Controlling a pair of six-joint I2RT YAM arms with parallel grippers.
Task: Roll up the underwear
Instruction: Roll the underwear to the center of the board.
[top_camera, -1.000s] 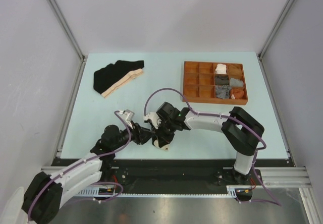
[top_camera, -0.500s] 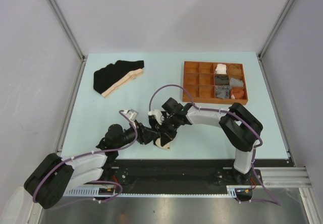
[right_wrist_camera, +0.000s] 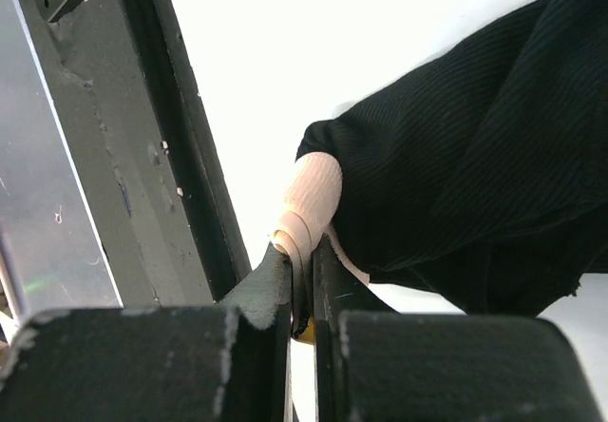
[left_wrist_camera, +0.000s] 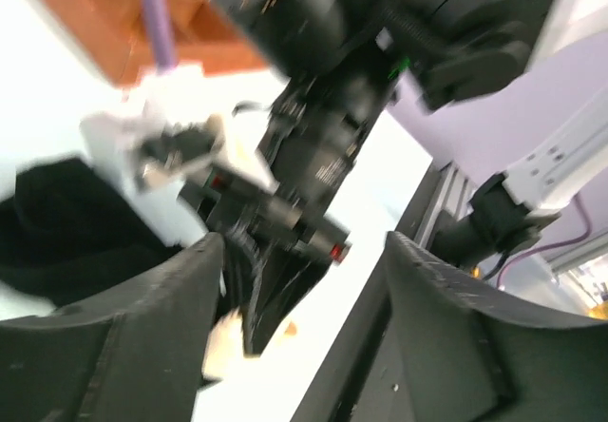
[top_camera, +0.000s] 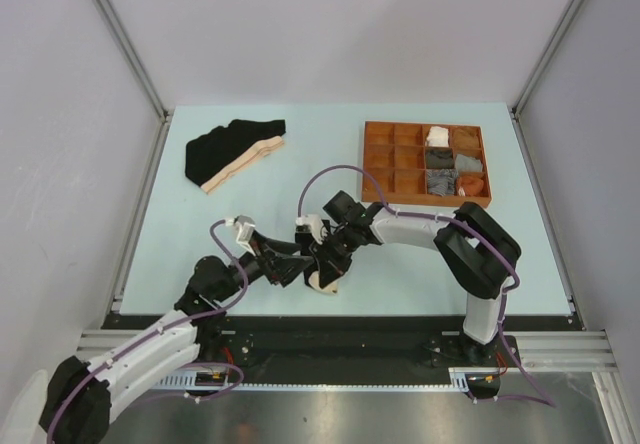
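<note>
A black brief point(right_wrist_camera: 475, 203) with a beige waistband point(right_wrist_camera: 309, 203) lies bunched near the table's front edge point(top_camera: 322, 278). My right gripper point(right_wrist_camera: 302, 260) is shut on the rolled end of that waistband, low over the table point(top_camera: 328, 264). My left gripper point(left_wrist_camera: 302, 251) is open just left of it point(top_camera: 288, 267), its fingers point(left_wrist_camera: 142, 327) spread with nothing between them. The left wrist view is blurred and shows the right wrist ahead, black cloth point(left_wrist_camera: 66, 222) at left and a bit of beige band point(left_wrist_camera: 223, 346). A second black brief point(top_camera: 232, 149) lies flat at the back left.
The brown compartmented tray point(top_camera: 425, 201) stands at the back right with several rolled cloths in its right-hand cells. The table's dark front rail point(right_wrist_camera: 180, 156) runs close beside the held waistband. Both arms crowd the front middle.
My left gripper's jaws have spread wider and its wrist has pulled slightly back to the left. The right gripper keeps its hold on the waistband, almost unmoved.
</note>
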